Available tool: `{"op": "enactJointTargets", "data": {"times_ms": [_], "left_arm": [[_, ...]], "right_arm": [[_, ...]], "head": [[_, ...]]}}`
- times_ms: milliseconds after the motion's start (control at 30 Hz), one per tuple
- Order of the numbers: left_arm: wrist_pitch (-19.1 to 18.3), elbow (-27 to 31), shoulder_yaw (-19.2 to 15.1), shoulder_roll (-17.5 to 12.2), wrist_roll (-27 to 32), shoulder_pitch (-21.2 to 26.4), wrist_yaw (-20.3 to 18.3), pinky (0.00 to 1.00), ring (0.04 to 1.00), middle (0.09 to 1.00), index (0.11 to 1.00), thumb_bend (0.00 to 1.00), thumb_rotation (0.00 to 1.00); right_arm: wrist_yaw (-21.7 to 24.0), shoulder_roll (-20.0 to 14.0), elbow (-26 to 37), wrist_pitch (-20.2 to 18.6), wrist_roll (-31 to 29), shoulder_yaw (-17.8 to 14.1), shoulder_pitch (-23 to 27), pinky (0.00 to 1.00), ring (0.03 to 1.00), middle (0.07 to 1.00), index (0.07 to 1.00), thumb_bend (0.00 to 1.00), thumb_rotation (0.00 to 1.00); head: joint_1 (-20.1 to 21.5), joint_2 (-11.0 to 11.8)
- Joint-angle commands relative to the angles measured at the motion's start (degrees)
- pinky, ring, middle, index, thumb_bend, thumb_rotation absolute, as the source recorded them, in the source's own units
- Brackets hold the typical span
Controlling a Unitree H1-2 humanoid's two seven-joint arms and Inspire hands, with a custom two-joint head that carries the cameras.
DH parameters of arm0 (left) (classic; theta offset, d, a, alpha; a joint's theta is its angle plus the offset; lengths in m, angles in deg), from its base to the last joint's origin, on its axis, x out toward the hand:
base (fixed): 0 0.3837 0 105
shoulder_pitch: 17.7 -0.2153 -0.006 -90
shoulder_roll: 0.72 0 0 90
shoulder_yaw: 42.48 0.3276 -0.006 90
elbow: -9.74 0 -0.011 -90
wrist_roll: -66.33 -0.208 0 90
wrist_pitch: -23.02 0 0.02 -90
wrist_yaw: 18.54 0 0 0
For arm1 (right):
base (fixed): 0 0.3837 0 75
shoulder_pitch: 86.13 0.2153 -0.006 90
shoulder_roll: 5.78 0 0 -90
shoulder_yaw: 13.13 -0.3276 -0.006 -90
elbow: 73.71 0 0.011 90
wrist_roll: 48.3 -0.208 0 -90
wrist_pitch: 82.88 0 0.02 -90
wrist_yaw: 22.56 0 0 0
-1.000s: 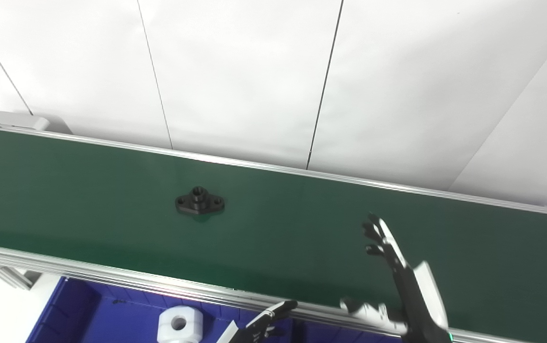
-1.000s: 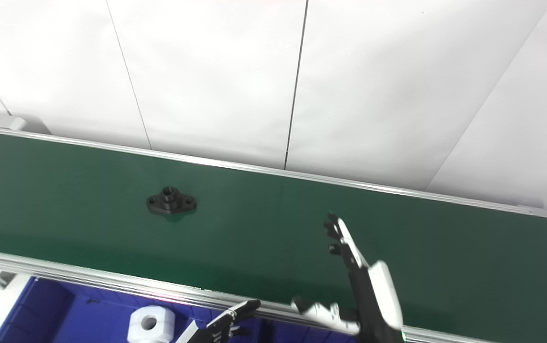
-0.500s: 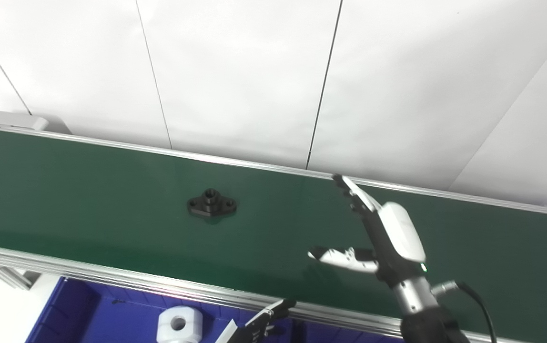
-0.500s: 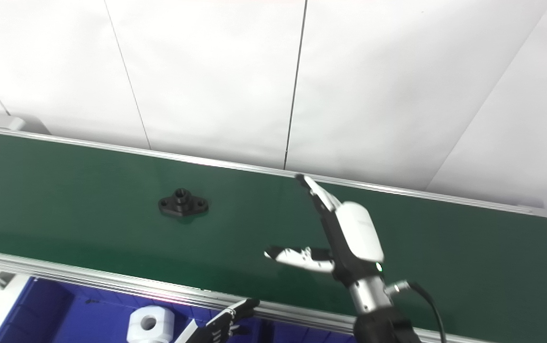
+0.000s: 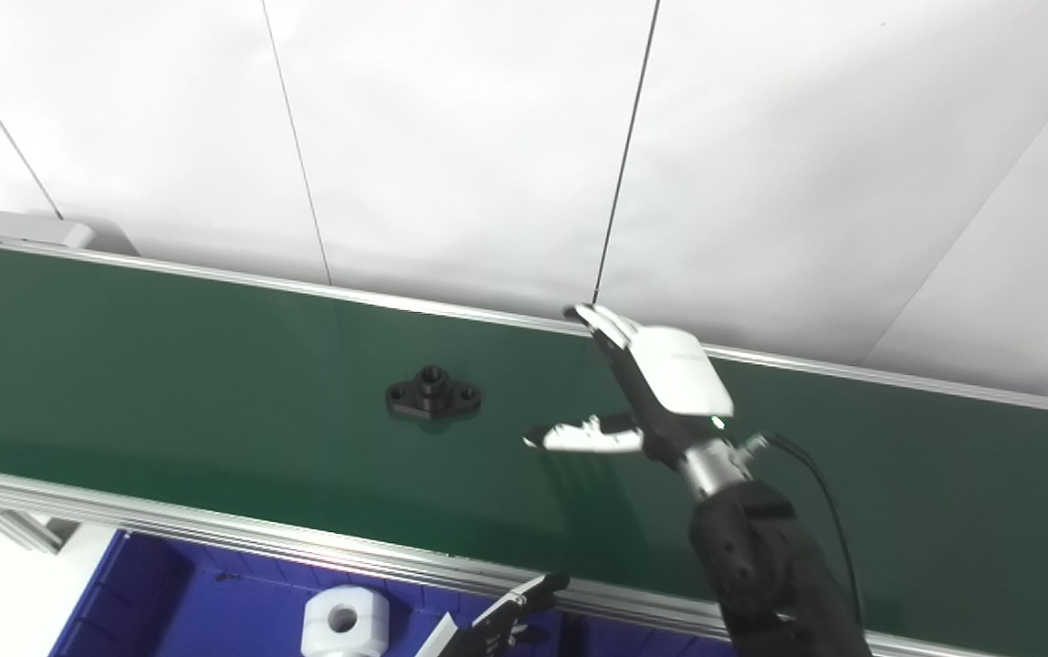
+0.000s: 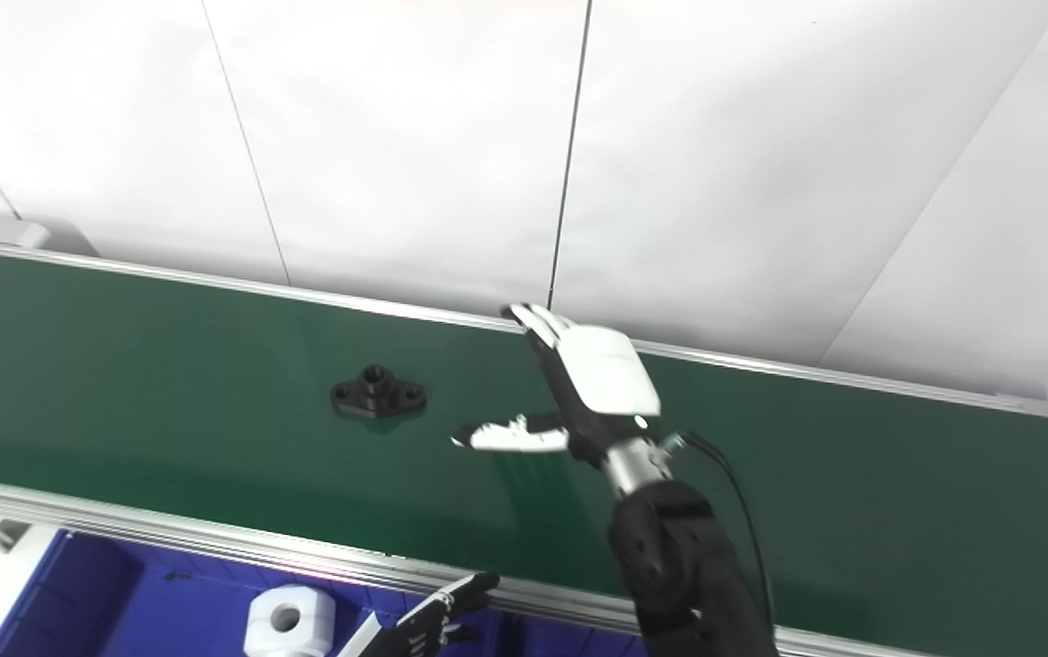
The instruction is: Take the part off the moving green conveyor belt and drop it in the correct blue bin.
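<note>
Since a second ago, the right hand (image 5: 647,401) has risen from the near edge to over the belt (image 5: 168,365), and the part (image 5: 433,399) has drifted right. Nearest, the left hand (image 5: 510,623) waits by the bin (image 5: 168,602); its state I cannot tell. Farther, the right hand is open and empty, the part lying near on its left. Closing late could miss it, because the belt moves.

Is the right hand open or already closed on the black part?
Open: the right hand hangs empty, thumb spread from fingers, apart from the black part.
</note>
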State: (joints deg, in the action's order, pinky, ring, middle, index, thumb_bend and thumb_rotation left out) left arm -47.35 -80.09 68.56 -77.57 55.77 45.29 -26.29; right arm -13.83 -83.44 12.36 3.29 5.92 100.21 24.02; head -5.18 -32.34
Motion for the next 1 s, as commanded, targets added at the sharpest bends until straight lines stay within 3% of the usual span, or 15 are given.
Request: {"op": "enactJointTargets", "data": {"times_ms": [0,233,633,967], "left_arm": [[1.46,1.47,0.72,0.60,-0.83,-0.42,0.62,0.78,0.909,0.939,0.895,0.87,0.68],[1.65,1.56,0.97,0.85,-1.60,-0.51,0.97,0.80,0.918,0.942,0.903,0.87,0.69],[2.83,1.19,1.53,1.35,-1.51,-0.31,1.37,0.81,0.922,0.938,0.909,0.88,0.70],[1.52,2.79,2.08,0.68,-1.47,-0.84,0.83,0.80,0.921,0.947,0.918,0.87,0.70]], "right_arm": [[-1.50,1.51,-1.25,-1.36,0.96,0.91,3.49,0.83,0.880,0.899,0.898,0.88,0.72],[-1.99,2.61,-7.11,-2.58,2.00,2.88,6.98,0.84,0.851,0.876,0.895,0.88,0.66],[-3.37,3.93,-16.36,-3.29,2.40,6.42,10.46,0.81,0.836,0.865,0.891,0.89,0.67],[-5.33,4.60,-22.86,-4.26,1.52,8.16,10.93,0.63,0.709,0.782,0.881,0.90,0.68]], "head": [[-0.09,-0.05],[-0.19,-0.14],[-0.94,-0.62],[-1.51,-1.04]]}}
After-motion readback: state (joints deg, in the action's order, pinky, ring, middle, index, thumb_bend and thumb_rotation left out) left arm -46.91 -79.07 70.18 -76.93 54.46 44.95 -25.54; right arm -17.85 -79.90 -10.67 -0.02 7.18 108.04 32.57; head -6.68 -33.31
